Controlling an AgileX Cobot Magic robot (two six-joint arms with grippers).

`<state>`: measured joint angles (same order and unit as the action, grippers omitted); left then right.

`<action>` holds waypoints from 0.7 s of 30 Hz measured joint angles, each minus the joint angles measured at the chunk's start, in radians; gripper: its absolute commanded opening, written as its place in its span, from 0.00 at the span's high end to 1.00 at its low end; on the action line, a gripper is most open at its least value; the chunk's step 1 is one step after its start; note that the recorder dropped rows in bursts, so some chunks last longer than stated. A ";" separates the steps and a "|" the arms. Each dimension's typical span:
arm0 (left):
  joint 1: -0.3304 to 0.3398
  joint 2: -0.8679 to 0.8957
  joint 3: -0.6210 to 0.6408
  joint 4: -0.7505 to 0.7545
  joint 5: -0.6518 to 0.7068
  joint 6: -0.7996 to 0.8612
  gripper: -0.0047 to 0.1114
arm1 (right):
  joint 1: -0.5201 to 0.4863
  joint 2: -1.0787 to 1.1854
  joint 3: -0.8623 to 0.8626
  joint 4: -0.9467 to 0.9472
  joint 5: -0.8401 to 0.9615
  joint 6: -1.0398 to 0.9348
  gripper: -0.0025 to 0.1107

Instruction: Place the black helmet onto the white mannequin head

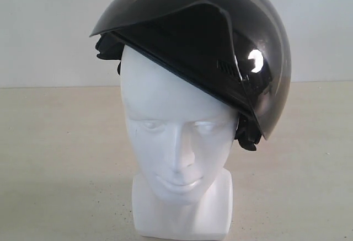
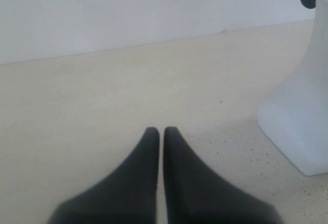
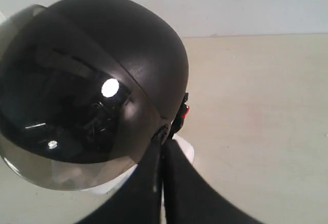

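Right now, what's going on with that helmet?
The black helmet sits tilted on the white mannequin head, lower on the exterior view's right. The right gripper, shut and empty, is by the helmet's lower edge; contact unclear. The left gripper, shut and empty, is low over the table beside the head's base.

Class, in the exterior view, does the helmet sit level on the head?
No: the helmet sits tilted on the head, its rim slanting down toward the right of that view.

Pale beige, finely speckled counter, meeting a white wall along its far edge and bearing the white mannequin head, upright on its blocky neck base, well apart from that edge.
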<state>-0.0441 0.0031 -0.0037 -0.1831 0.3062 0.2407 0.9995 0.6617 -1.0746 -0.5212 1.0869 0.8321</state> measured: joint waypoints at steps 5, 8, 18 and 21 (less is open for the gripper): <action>0.000 0.000 0.000 0.000 0.000 0.000 0.92 | 0.000 0.045 0.000 0.041 0.029 -0.008 0.98; 0.000 0.000 0.000 0.000 0.000 0.000 0.92 | 0.000 0.056 0.005 0.044 0.050 -0.036 0.98; 0.000 0.000 0.000 0.000 0.000 0.000 0.92 | 0.000 0.162 0.081 -0.035 0.125 -0.029 0.98; 0.000 0.000 0.000 0.000 0.000 0.000 0.92 | 0.000 0.204 0.081 -0.036 0.127 -0.025 0.98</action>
<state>-0.0441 0.0031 -0.0037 -0.1831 0.3062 0.2407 0.9995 0.8661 -0.9933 -0.5577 1.2139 0.8075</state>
